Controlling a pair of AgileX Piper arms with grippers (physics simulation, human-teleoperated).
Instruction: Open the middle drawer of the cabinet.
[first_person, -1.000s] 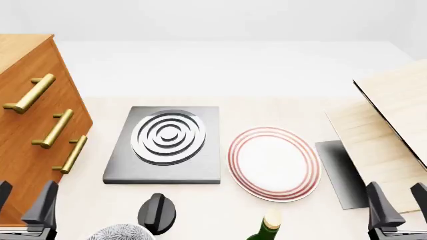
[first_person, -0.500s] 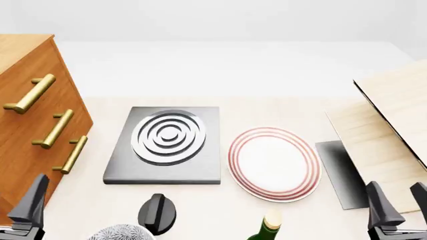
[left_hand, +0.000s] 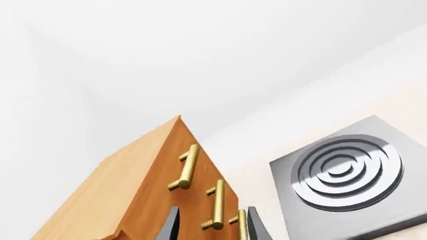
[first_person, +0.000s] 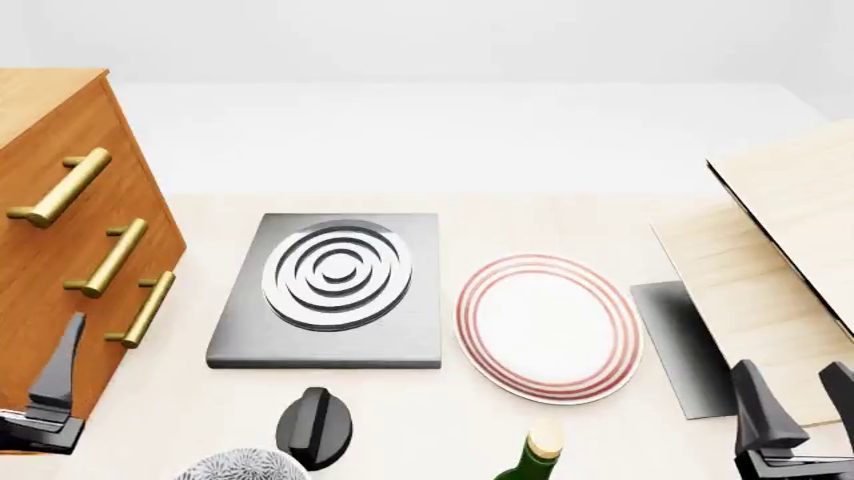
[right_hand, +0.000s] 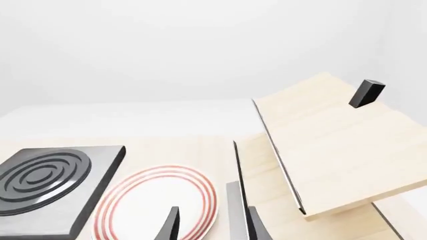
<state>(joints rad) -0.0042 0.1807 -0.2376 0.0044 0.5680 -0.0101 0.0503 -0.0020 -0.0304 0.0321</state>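
Note:
The cabinet (first_person: 54, 130) stands at the left, its front with three brass bar handles turned toward the table's middle. The middle drawer (first_person: 70, 238) is shut, and its handle (first_person: 110, 258) sits between the other two. My left gripper (first_person: 60, 350) hangs low in front of the cabinet, just short of the bottom handle (first_person: 144, 308) and touching nothing. In the left wrist view the left gripper (left_hand: 212, 231) is open, with the middle handle (left_hand: 215, 206) ahead between its fingers. My right gripper (first_person: 798, 400) is open and empty at the lower right.
A grey slab with concentric rings (first_person: 327, 290) lies centre-left and a red-rimmed plate (first_person: 547, 325) beside it. A black knob (first_person: 314, 425), a green bottle top (first_person: 537, 455) and a speckled dome (first_person: 240, 467) line the near edge. Pale wooden boards (first_person: 787, 240) lean at the right.
My left gripper has risen and moved toward the cabinet front, rolling so that only one finger shows from the front. The right gripper has barely shifted.

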